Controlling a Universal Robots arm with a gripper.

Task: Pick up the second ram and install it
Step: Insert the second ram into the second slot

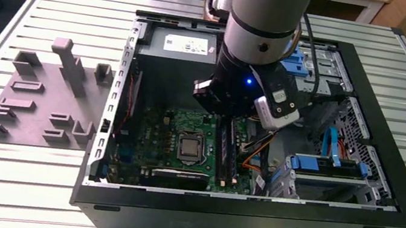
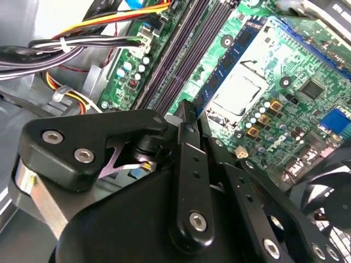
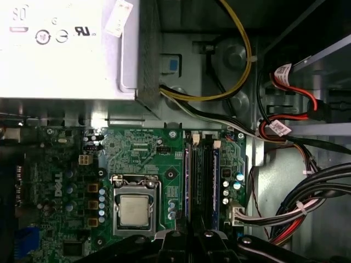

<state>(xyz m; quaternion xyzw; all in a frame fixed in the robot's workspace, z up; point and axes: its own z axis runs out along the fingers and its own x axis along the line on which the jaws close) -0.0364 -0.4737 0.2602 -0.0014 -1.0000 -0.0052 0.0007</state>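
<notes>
My gripper (image 2: pixel 192 118) hangs inside the open computer case (image 1: pixel 383 210), just above the long black memory slots (image 3: pixel 202 181) beside the processor socket (image 3: pixel 134 211). Its black fingers (image 3: pixel 176 236) stand close together in both wrist views. A thin dark edge, which I take for the second ram (image 2: pixel 185 108), is pinched between them; its board face shows in the second wrist view. This blue-green stick (image 2: pixel 236 55) with dark chips is held above the board, not in a slot. In the exterior view the wrist covers most of the gripper (image 1: pixel 229 117).
A grey power supply (image 1: pixel 182 43) fills the case's far end. Bundled cables (image 3: pixel 307 203) and blue flat cables (image 1: pixel 332 147) crowd the side next to the slots. A black fan (image 2: pixel 334 197) lies past the processor. A grey holder fixture (image 1: pixel 46 101) stands at the exterior view's left.
</notes>
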